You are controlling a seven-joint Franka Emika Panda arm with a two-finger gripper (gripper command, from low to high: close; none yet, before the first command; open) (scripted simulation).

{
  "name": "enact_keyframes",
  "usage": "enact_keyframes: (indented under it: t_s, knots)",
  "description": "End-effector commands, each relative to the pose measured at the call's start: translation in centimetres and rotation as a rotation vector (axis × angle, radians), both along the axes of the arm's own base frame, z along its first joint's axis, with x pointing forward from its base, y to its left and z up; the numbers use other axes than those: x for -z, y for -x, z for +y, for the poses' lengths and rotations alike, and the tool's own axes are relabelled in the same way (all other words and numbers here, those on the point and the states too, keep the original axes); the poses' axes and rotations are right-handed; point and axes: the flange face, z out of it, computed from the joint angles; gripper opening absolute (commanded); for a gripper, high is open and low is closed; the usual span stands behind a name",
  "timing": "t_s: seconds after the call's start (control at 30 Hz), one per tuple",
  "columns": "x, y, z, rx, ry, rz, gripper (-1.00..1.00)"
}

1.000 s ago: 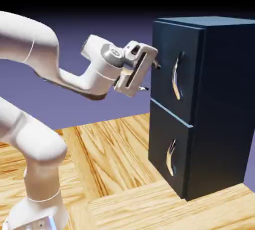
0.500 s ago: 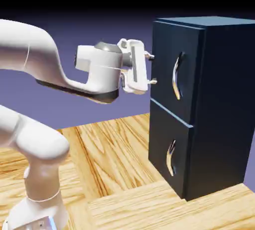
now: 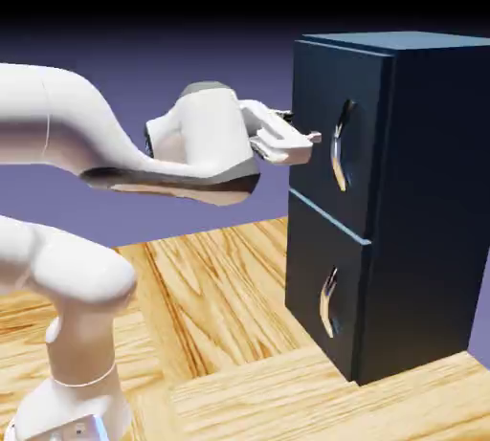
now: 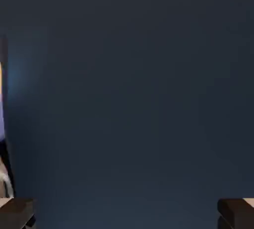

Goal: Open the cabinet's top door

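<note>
The white arm's gripper (image 3: 308, 135) hovers with fingers (image 4: 238, 212) spread wide, just beside the dark navy top door's (image 3: 330, 138) curved silver handle (image 3: 338, 150).

My arm (image 3: 67, 133) comes up from the lower left, bends at the elbow and runs out flat to the right at about shoulder height. Wrist is level, hand pointing straight right. The gripper (image 3: 304, 136) has its jaws spread wide; in the hand view the fingertips (image 4: 16, 212) sit at opposite bottom corners.
</note>
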Motion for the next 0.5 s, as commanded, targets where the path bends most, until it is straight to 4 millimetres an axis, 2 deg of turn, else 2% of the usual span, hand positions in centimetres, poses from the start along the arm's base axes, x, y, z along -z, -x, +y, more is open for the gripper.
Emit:
enact_keyframes:
  t_s: [0.0,0.07,0.13,0.27,0.3,0.33,0.47]
  knots:
    - [0.3,0.2,-1.3,0.004,0.041,-0.006,0.0]
    - [1.4,0.5,-3.2,0.005,0.071,-0.001,0.0]
    - [1.8,0.6,-3.4,0.002,0.057,0.005,0.0]
    - [1.8,-3.8,-3.1,0.002,0.056,0.006,0.0]
    - [1.8,-4.4,-3.0,0.003,0.057,0.005,0.0]
    - [1.8,-4.4,-3.0,0.003,0.057,0.005,-1.0]
    - [1.6,-4.7,-3.4,-0.01,0.062,-0.003,-1.0]
